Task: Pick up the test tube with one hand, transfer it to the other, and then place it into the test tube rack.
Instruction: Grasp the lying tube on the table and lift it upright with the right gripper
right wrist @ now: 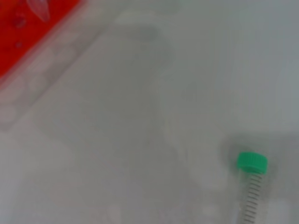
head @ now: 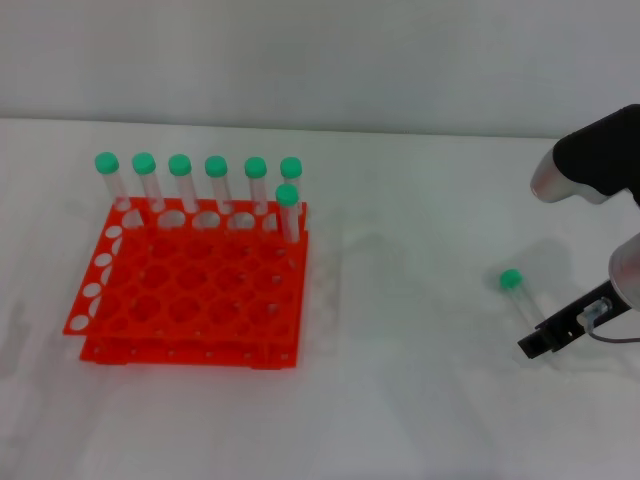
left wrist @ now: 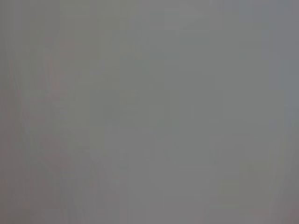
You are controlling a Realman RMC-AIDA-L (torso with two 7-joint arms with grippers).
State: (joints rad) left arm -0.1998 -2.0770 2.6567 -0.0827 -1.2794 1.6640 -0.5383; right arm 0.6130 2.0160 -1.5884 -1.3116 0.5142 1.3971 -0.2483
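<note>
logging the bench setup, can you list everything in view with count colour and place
test tube rack: one, orange-red, on the table's left part
tubes in the rack: seven, clear with green caps, upright; six along the back row, one just in front at the row's right end
test tube: one, clear with green cap, lying on the table at right
table: one, white
right end effector: black, low by the lying tube's tip; open or shut unclear
left end effector: not in view

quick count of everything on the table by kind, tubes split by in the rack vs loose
Green-capped tubes standing in the rack: 7
Loose test tube lying on the table: 1
Orange-red test tube rack: 1
Total: 9 things
</note>
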